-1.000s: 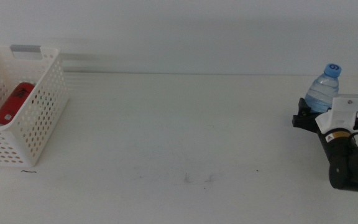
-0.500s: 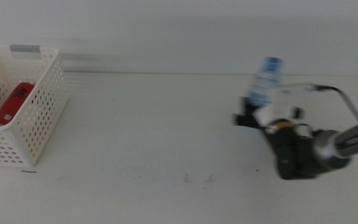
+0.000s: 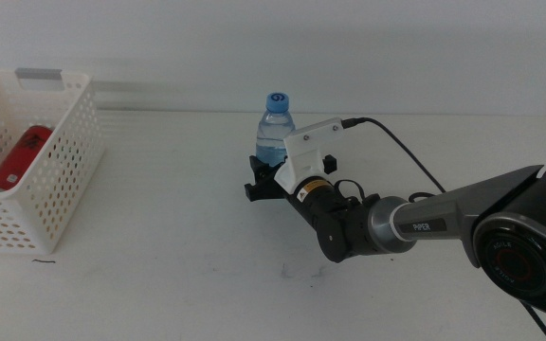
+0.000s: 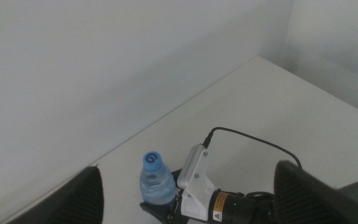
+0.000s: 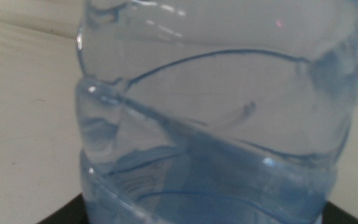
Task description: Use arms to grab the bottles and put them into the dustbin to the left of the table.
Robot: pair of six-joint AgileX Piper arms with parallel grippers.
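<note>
Right hand (image 3: pixel 265 180), clamped on water bottle (image 3: pixel 274 133), had travelled from worktop's (image 3: pixel 207 227) right edge to centre; keep bottle upright, clear dustbin (image 3: pixel 64 180) rim; left hand open and idle

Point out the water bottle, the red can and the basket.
Water bottle (image 3: pixel 276 101): middle view, blue cap.
Red can (image 3: pixel 19 158): middle view, its side, inside the basket.
Basket (image 3: pixel 72 142): middle view, perforated right wall.

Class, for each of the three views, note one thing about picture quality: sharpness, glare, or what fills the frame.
Middle view: evenly lit, sharp; the water bottle in the right gripper and the dustbin are crisp. Left wrist view: the left gripper jaws are soft dark blurs at the bottom edge. Right wrist view: the bottle fills the frame, with small glints on the plastic.
</note>
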